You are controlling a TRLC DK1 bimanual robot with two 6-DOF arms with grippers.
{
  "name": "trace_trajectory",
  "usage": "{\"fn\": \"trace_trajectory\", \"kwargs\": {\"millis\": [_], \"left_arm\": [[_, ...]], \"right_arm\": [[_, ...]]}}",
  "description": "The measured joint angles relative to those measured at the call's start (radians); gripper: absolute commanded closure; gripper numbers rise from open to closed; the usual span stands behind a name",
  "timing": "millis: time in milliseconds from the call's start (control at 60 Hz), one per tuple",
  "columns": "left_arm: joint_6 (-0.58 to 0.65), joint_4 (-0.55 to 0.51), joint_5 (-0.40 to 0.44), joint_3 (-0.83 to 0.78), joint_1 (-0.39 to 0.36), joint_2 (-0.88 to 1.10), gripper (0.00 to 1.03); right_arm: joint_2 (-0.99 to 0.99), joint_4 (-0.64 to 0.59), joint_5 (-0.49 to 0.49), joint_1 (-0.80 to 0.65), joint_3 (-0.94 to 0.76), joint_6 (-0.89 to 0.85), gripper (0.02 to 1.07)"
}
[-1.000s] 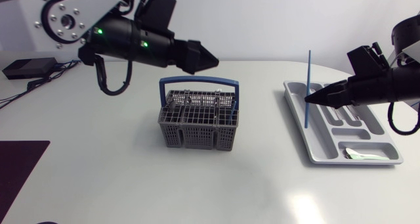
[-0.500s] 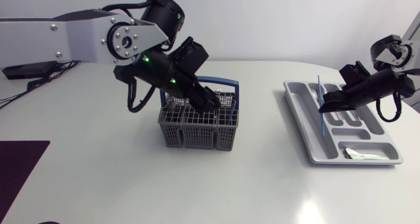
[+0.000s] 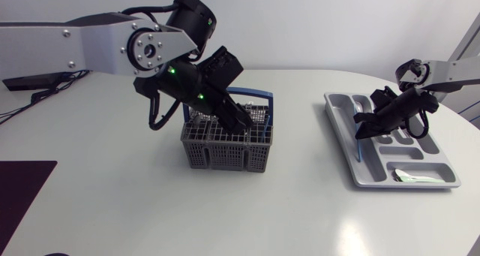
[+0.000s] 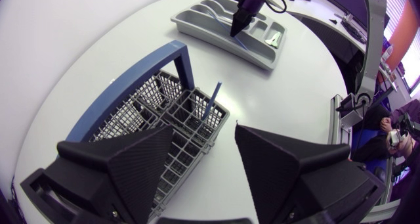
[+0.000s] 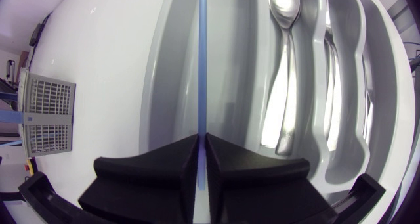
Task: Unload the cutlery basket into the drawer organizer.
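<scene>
**Two blue sticks, one at the tray and one in the basket**

Nearest thing worth noting is a flat silver piece (image 3: 411, 177) in the near compartment of the grey drawer organizer (image 3: 345, 152), over on the right side of the table. Can't really tell what it is.

A bit farther back on that tray, the right gripper (image 3: 359, 128) is down low over the organizer with its fingers pinched tight on a thin blue stick (image 5: 201, 66). From the right wrist view the stick runs straight along the long left-hand compartment. No idea whether its tip touches the bottom. In the next compartments to the right lie a couple of spoons (image 5: 283, 60).

Middle of the table: the grey cutlery basket (image 3: 225, 147) with its blue handle (image 3: 259, 95). The left gripper (image 4: 204, 132) hangs right above it, fingers spread wide apart with nothing between them. A second blue stick (image 4: 211, 100) stands leaning in one of the basket's cells, just ahead of those fingers.

The basket and the organizer sit well apart.
</scene>
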Motion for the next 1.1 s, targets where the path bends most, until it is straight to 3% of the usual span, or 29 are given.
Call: {"fn": "trace_trajectory", "kwargs": {"millis": [67,217,283,517,817,1100], "left_arm": [[0.0,0.0,0.0,0.0,0.0,0.0,0.37],[0.004,0.0,0.0,0.0,-0.001,0.0,0.37],[0.008,0.002,0.0,-0.001,-0.001,0.0,0.37],[0.034,0.071,0.0,-0.034,-0.002,0.0,0.37],[0.048,0.322,0.0,-0.167,-0.039,0.0,0.37],[0.015,0.47,-0.005,-0.231,-0.072,0.0,0.43]], "right_arm": [[0.009,0.001,0.0,0.012,0.003,0.0,0.76],[0.012,0.004,0.003,0.026,0.003,0.007,0.32],[0.012,0.015,0.018,0.026,0.003,0.01,0.23],[-0.122,0.079,0.023,0.024,-0.09,0.011,0.21],[-0.362,0.158,-0.028,0.024,-0.288,-0.007,0.21],[-0.497,0.195,-0.082,0.025,-0.439,-0.035,0.21]]}}
